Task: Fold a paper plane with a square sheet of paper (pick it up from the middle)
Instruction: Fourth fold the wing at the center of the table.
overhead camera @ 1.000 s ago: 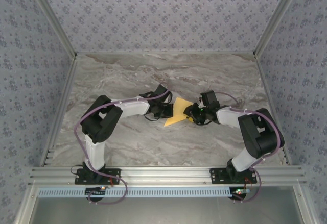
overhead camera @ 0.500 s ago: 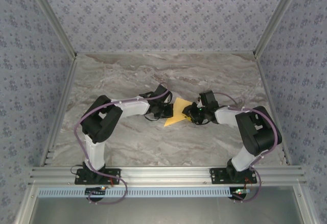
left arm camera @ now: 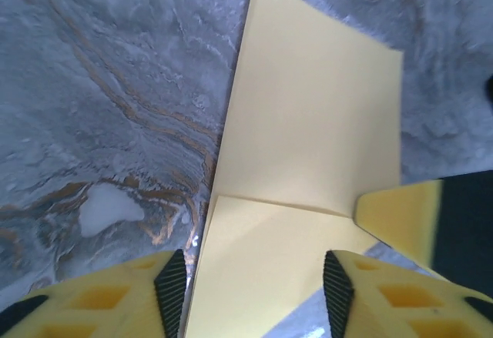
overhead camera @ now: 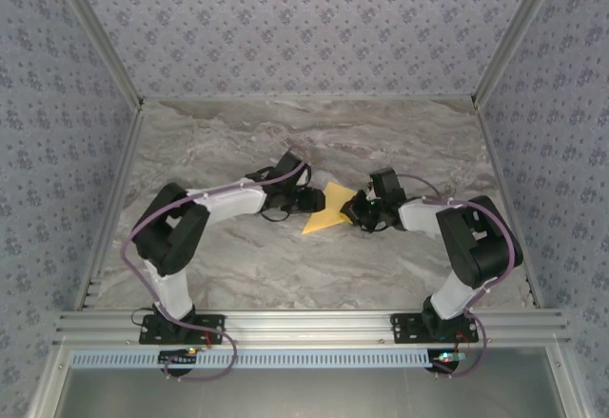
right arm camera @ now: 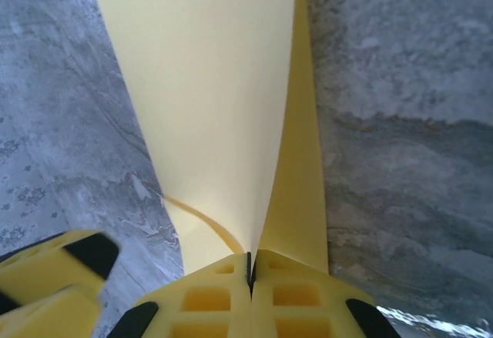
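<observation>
Seen from above, the left gripper (overhead camera: 306,200) sits just left of the frame's centre, its fingertips too small and dark to read there. Its own wrist camera is clearer. The two black pads (left arm camera: 171,290) stand well apart at the bottom edge, cut off by the frame. The near part of the sheet of paper (left arm camera: 312,130) lies between them, clamped by neither. A crease crosses the sheet low in that view, and its lower corner runs out of frame. At the right edge, a yellow fingertip (left arm camera: 400,213) overlaps the sheet's right side.

In the overhead view the sheet is a yellow patch at the middle of the marble table (overhead camera: 285,270), between the two grippers, and its folds are unreadable. The right gripper (overhead camera: 360,211) meets its right edge. In the right wrist view those fingers press together at bottom centre, pinching a raised flap that hides the marble behind it. A flatter layer lies just to the flap's right. Another yellow finger (right arm camera: 54,276) is cut off at lower left.
</observation>
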{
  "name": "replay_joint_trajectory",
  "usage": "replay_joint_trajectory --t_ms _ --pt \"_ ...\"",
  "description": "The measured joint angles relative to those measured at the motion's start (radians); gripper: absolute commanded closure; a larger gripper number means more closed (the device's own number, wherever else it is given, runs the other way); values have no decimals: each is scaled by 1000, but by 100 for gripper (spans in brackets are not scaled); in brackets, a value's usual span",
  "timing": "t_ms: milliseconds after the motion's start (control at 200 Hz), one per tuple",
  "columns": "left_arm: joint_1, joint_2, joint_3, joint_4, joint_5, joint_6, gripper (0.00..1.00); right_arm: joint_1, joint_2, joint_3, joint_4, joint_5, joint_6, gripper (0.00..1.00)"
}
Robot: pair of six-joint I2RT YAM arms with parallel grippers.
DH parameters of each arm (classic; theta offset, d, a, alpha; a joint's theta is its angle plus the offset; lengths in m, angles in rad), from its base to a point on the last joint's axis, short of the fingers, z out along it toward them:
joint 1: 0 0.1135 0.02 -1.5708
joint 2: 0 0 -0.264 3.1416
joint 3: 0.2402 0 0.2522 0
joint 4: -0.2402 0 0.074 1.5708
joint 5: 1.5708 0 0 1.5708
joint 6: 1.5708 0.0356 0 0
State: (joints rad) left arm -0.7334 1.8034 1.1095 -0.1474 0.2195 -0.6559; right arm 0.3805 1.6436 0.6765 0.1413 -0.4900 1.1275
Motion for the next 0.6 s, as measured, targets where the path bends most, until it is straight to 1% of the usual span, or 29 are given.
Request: replay_joint_trajectory --t_ms 75,225,295,405,495,600 --pt "3 -48 -55 45 0 39 33 0 0 22 -31 2 7 99" --pt "2 -117 -175 158 0 166 19 -2 -1 72 -75 3 19 100" --pt "0 -140 -231 217 -2 228 14 -3 -2 89 -98 3 26 100" --pt "-11 -160 -298 309 -8 318 13 -10 -2 108 -121 2 37 100" --pt "-26 -160 -316 355 -15 388 13 -18 -2 122 -138 0 41 100" --pt "-57 -160 -321 415 -45 474 16 -26 -2 140 -156 -5 48 100"
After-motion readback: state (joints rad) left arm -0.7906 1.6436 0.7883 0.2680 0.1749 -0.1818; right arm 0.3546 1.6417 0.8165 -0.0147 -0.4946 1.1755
